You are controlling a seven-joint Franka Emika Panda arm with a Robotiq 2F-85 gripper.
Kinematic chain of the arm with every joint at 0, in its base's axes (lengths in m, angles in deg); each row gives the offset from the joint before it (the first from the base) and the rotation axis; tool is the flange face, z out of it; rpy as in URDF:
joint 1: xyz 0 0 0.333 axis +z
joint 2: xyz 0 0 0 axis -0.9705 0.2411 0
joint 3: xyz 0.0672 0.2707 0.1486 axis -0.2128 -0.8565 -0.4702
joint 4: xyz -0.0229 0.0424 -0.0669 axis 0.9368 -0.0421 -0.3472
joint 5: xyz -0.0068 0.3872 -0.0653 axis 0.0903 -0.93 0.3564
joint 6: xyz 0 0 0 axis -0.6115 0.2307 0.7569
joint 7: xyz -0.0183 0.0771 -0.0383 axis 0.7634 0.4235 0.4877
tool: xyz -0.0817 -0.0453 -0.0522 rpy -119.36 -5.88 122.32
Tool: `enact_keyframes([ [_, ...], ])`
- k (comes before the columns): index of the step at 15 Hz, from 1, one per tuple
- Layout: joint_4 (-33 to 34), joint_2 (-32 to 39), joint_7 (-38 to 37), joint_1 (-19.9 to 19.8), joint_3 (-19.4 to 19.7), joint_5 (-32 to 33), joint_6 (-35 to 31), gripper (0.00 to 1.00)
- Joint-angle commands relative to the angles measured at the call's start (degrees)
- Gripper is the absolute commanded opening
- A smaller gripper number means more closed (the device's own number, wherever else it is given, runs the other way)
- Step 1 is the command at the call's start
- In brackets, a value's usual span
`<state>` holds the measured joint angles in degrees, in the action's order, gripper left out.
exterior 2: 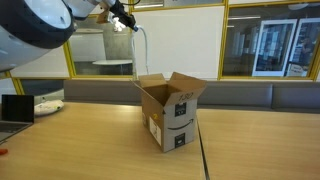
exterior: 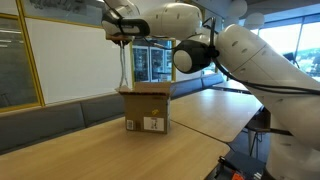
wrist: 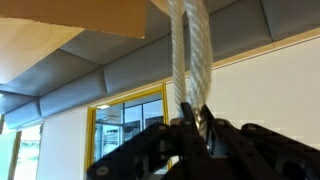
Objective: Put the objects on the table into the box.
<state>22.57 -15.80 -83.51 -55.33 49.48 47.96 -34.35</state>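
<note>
The table [exterior: 90, 140] is a broad stretch of pale wood. The only task item I can see resting on it is the cardboard box [exterior 2: 172, 115], upright with its flaps spread open.

The rope [exterior: 123, 65] is the thing I am putting away. It is a pale, twisted cord hanging straight down from my end effector [exterior: 122, 33] toward the open top of the box. In both exterior views its lower end reaches about the level of the flaps. I cannot tell whether the tip is inside the box or just at the rim.

I judge the rope to be light and completely limp. It will hang plumb from wherever it is pinched, swing if I move sharply, and pile loosely when let down. It is not fragile, and the twisted surface should give decent grip, so holding it at a fold suits feeding it in lower part first.

My end effector is clamped on a fold in the rope. The wrist view, which stands upside down, shows the strands pinched between the dark fingers [wrist: 215, 135]. The box sits well below, almost directly under my grip.
</note>
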Motion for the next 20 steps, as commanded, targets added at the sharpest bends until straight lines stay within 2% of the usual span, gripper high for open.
enact_keyframes([
  [1, -1.49, -2.93, -2.21, 0.08, 2.78, 2.02, 1.21, 0.1],
  [6, -4.5, -4.49, -2.29, -1.48, 4.65, 1.65, 0.73, 0.1],
  [11, -11.75, -6.32, -2.58, -2.58, 4.9, 1.51, -1.45, 0.1],
  [20, -37.54, -13.85, -3.69, -2.25, 4.55, 1.7, -14.64, 0.1],
])
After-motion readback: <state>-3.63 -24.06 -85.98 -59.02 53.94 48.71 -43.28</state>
